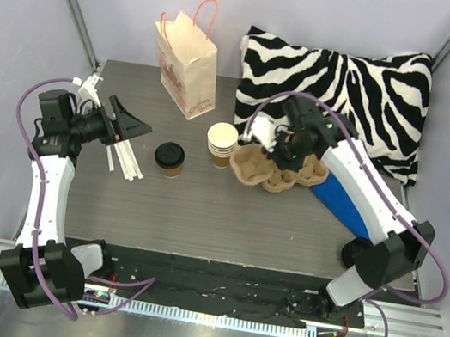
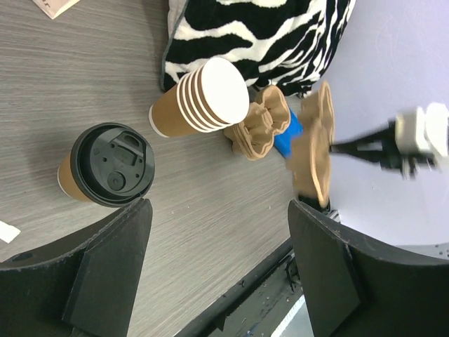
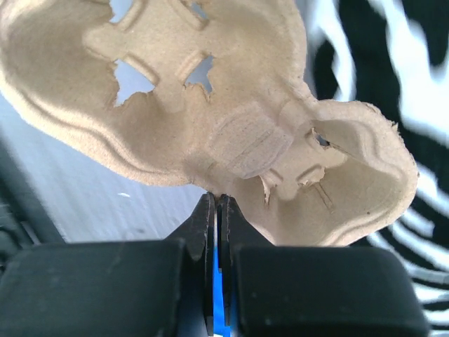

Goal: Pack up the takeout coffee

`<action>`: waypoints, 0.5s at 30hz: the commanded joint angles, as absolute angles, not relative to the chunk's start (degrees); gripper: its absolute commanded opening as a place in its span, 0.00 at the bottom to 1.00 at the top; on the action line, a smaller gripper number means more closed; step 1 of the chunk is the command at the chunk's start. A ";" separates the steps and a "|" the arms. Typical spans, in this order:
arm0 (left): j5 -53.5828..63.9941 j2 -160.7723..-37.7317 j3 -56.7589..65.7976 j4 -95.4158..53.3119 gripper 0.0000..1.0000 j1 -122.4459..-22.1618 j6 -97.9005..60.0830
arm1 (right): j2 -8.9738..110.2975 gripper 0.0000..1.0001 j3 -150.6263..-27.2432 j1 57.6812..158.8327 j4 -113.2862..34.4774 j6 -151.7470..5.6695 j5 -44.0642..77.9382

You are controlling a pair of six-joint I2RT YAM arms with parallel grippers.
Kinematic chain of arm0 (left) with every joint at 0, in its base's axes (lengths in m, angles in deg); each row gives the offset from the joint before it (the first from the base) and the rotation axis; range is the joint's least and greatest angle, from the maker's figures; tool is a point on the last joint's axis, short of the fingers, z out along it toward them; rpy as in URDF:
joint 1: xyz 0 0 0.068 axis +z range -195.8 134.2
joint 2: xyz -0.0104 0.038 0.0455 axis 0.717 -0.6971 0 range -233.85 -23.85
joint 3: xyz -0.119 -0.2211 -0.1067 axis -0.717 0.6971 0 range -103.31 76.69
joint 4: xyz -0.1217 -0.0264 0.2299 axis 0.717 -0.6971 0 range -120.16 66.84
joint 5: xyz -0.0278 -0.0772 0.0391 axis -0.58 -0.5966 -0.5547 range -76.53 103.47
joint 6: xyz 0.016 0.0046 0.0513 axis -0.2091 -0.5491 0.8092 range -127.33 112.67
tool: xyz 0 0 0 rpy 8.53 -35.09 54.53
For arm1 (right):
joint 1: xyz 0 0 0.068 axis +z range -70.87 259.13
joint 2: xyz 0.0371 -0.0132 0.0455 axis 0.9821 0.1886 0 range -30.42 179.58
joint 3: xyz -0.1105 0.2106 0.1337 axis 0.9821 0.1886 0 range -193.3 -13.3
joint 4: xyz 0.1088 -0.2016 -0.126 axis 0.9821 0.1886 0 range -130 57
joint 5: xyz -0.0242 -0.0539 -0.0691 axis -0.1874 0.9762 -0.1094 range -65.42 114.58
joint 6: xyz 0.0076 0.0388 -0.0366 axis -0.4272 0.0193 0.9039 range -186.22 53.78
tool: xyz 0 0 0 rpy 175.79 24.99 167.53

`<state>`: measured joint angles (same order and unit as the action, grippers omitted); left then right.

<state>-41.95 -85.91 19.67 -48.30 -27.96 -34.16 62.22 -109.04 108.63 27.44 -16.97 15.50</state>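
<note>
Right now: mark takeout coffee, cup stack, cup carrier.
takeout coffee (image 2: 112, 165), left wrist view, centre of black lid.
cup stack (image 1: 223, 137), top view, mouth of top cup.
cup carrier (image 3: 242, 140), right wrist view, round embossed middle.

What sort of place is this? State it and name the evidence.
Probably a lab test cell staged as a coffee counter: bare panel walls, a lidded coffee cup, a pulp cup carrier.
</note>
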 commanded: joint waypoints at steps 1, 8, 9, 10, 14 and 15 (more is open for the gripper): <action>-41.82 -85.02 16.75 -46.36 0.83 -28.05 -36.33 | 57.74 0.01 -107.70 118.92 30.05 -20.08 15.00; -42.52 -87.65 13.85 -46.09 0.83 -26.47 -38.44 | 59.92 0.01 -107.43 136.15 29.27 -22.19 14.73; -43.04 -89.22 13.06 -47.14 0.84 -25.77 -38.18 | 61.67 0.01 -107.43 138.35 28.82 -21.06 15.17; -43.92 -90.11 11.58 -48.11 0.84 -25.42 -37.83 | 62.82 0.01 -107.43 139.50 28.30 -20.61 15.35; -45.77 -94.06 8.49 -54.00 0.87 -23.40 -35.28 | 68.62 0.01 -108.13 142.85 23.30 -17.80 15.70; -46.29 -94.42 8.40 -54.96 0.87 -22.52 -35.02 | 70.20 0.01 -108.48 143.46 22.59 -17.19 16.22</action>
<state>-42.98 -92.16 11.28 -50.16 -24.83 -36.80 65.24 -107.58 141.80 27.83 -19.77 14.93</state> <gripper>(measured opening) 0.869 0.041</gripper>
